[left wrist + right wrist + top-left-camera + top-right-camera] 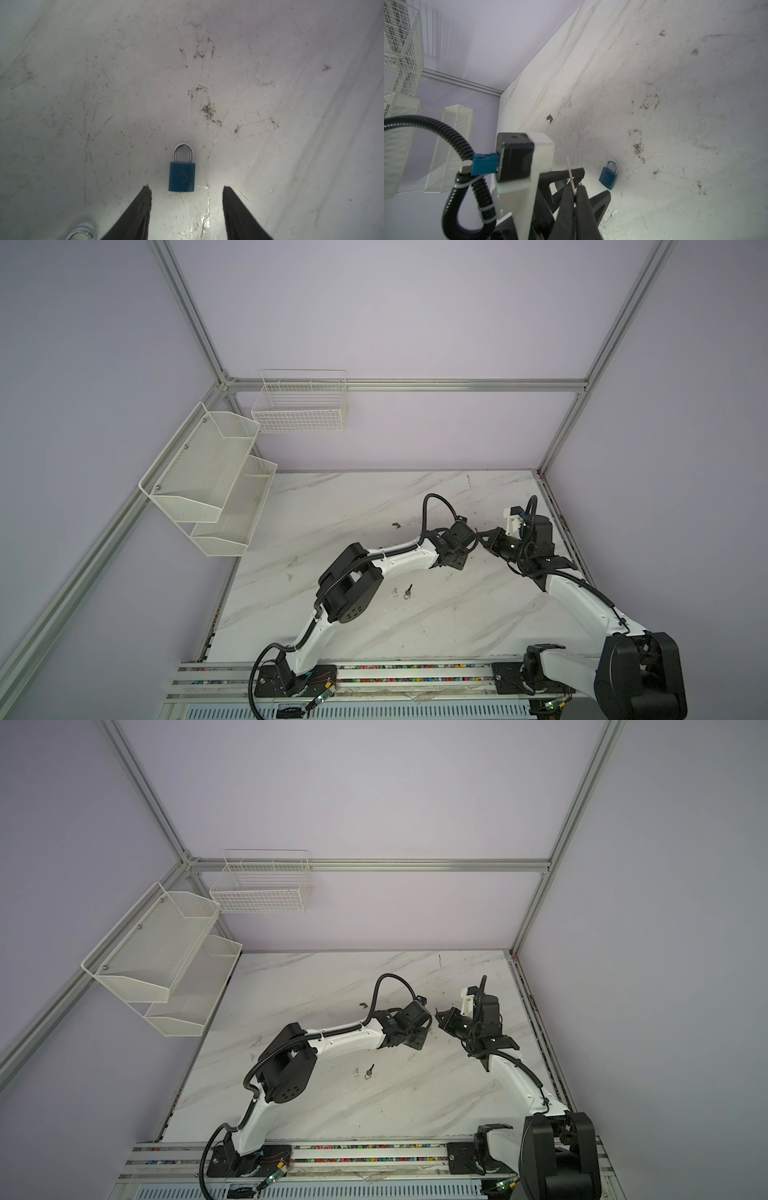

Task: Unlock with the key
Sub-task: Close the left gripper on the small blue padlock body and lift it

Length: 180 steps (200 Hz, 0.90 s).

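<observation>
A blue padlock (182, 176) with a silver shackle lies flat on the marble table (332, 510); it also shows in the right wrist view (608, 176). My left gripper (186, 188) hangs open over it, the lock's body just ahead of the fingertips, nothing between them. My right gripper (575, 186) is shut on the key (570, 172), whose thin silver blade sticks out past the fingers, close beside the left gripper. In both top views the two grippers meet at the right of the table (478, 543) (434, 1021) and hide the padlock.
A second small key on a ring (408, 591) (369, 1071) lies on the table nearer the front. A white mesh shelf (208, 481) and a wire basket (299, 406) hang on the left and back walls. The frame rail (561, 522) runs along the table's right edge.
</observation>
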Available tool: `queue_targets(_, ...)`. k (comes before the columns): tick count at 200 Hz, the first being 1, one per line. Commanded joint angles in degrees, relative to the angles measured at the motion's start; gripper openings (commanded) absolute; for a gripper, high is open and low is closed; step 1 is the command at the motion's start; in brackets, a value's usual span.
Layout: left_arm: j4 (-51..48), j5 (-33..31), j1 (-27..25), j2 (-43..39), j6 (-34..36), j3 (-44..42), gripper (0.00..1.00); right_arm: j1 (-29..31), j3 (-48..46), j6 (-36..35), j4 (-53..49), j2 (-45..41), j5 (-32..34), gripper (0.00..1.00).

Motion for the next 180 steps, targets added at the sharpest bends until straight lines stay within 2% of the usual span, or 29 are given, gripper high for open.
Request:
queue_targets(1,-3.2,-2.2,0.0,1.8,3.0,8.4,0.52,-0.4,-0.9,-0.7,-0.1,-0.9,1.1,0.0)
queue_targets(84,-7.0,-3.8,-0.3,7.6,3.5,14.8,0.47,-0.5,-1.0,-1.3,0.2,-0.8,0.3,0.0)
queue_targets(180,-9.7,-5.7,-0.6,8.9,4.8,15.2,0.42,-0.7,-1.4,-1.6,0.1,-1.0,0.4,0.0)
